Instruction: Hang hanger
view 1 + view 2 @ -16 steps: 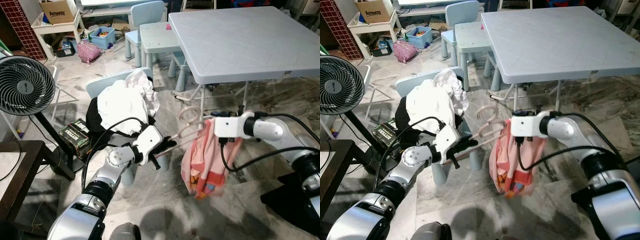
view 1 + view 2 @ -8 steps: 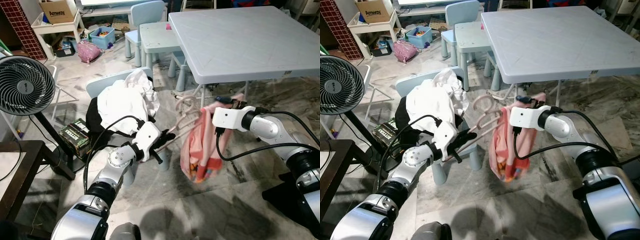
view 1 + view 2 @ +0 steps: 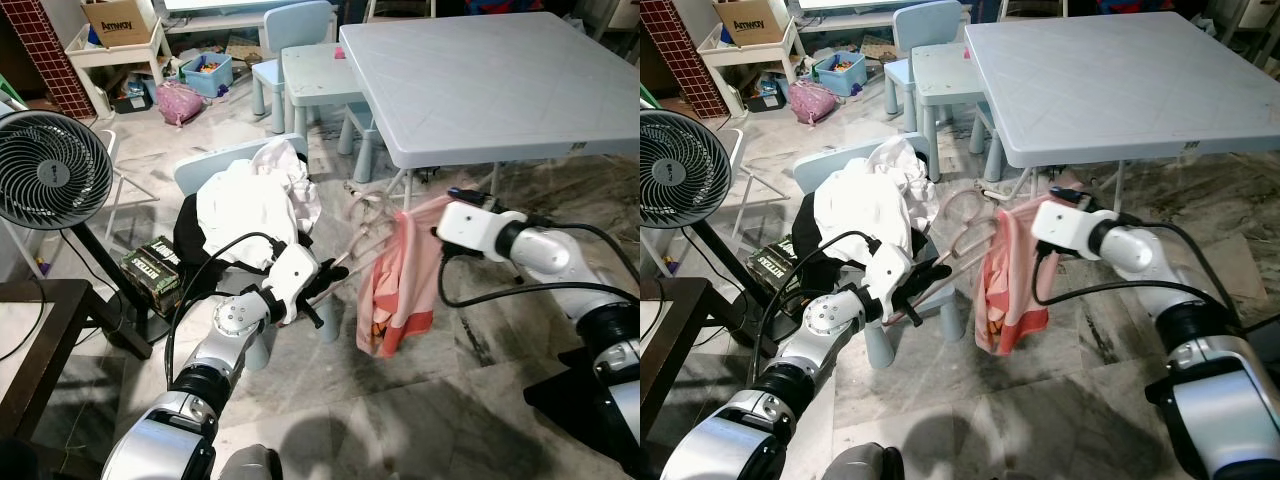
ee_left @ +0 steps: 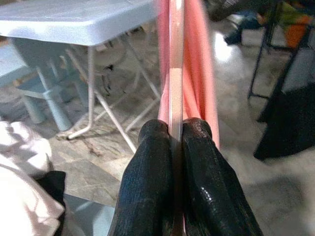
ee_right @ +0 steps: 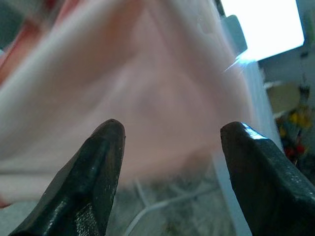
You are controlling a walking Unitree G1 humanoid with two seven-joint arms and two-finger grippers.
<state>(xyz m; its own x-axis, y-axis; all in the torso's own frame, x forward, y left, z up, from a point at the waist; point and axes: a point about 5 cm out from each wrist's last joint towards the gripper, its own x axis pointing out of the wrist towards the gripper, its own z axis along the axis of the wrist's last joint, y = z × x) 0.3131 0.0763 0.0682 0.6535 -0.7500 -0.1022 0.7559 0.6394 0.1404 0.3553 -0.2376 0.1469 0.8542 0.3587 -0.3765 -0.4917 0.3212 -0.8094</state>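
Left pincer point(image 4: 175, 142) is clamped on the hanger point(image 4: 175, 88); pink garment point(image 3: 395, 290) is draped over it. Right pincer point(image 5: 170, 147) is spread wide just beside the cloth.

A large grey folding tabletop point(image 3: 480, 80) is being seen at the upper right, with a small light-blue table point(image 3: 315, 75) and a light-blue chair point(image 3: 295, 25) just beside it. A pile of white and black clothes point(image 3: 250, 215) is being carried by a small blue chair point(image 3: 215, 170). A black fan point(image 3: 50, 170) is standing at the left, near a dark box point(image 3: 152, 268) on the marble floor point(image 3: 400, 400). A cardboard box point(image 3: 115, 20) is being held on a white shelf point(image 3: 110, 55).
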